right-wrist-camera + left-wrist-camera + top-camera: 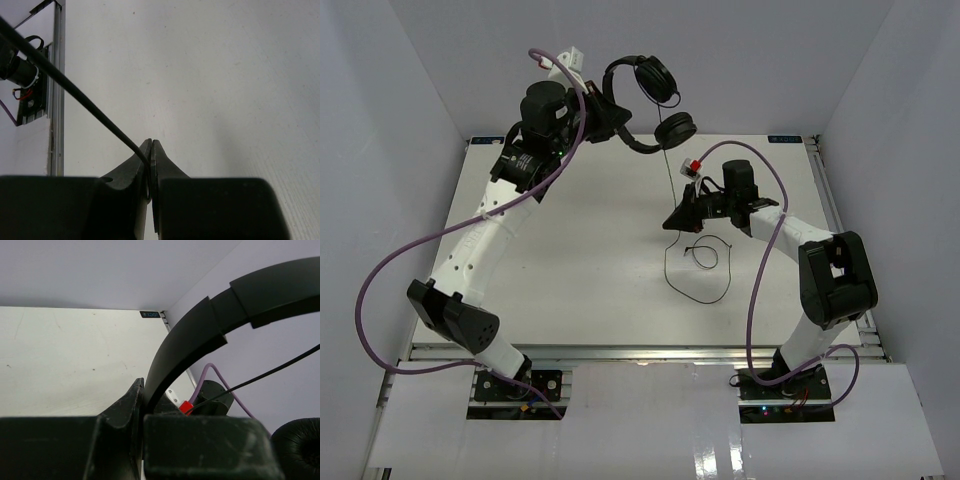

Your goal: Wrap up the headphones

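The black headphones (658, 78) hang in the air above the far edge of the table. My left gripper (618, 122) is shut on their thin headband (200, 335), which runs between the fingertips of my left gripper (142, 390). One padded earcup (300, 450) shows at the lower right. The thin black cord (669, 180) drops from the upper earcup to my right gripper (671, 222), which is shut on it well above the table. In the right wrist view the cord (75, 90) runs diagonally into the closed tips of my right gripper (151, 145). The remaining cord (700, 256) lies looped on the table.
Purple arm cables (380, 290) loop beside both arms. White walls enclose the table (570, 250) on three sides. A metal rail (825, 190) runs along its right edge. A red-tipped fitting (696, 165) sits on the right wrist.
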Motion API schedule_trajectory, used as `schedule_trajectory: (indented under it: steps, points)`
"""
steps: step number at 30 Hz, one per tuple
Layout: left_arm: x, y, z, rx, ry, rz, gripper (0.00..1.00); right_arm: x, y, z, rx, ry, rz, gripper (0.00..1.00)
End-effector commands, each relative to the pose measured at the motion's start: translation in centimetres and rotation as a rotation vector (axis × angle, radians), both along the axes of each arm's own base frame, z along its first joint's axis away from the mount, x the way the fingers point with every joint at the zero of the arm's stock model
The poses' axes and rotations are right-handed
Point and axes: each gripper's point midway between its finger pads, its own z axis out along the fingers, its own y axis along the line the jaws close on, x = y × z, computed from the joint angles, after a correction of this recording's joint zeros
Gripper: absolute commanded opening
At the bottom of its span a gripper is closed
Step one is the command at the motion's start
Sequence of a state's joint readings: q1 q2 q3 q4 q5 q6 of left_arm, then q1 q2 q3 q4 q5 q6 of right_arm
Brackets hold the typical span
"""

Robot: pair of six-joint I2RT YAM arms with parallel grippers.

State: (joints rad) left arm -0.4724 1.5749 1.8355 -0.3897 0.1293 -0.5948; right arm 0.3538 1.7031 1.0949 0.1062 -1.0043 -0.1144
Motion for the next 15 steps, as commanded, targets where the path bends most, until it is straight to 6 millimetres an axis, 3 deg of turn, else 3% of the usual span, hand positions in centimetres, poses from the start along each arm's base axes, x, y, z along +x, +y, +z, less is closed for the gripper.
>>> schedule_trajectory:
  steps: [1, 7, 9, 15]
  points:
    - [-0.1, 1.7, 3.5, -0.023, -0.09, 0.062, 0.0, -1.0, -0.1, 1.9, 0.017, -0.086, 0.038, 0.08]
    - [2.6, 2.7, 1.4, -0.002, -0.057, 0.156, 0.0, -1.4, 1.6, 4.1, -0.114, -0.293, 0.037, 0.08]
    - [3.9, 4.1, 1.0, -0.001, -0.058, 0.233, 0.0, -1.0, 1.7, 4.3, -0.202, -0.359, -0.003, 0.08]
    - [7.3, 8.2, -1.5, -0.033, -0.041, 0.42, 0.0, 1.1, -0.3, 5.7, -0.401, -0.491, -0.192, 0.08]
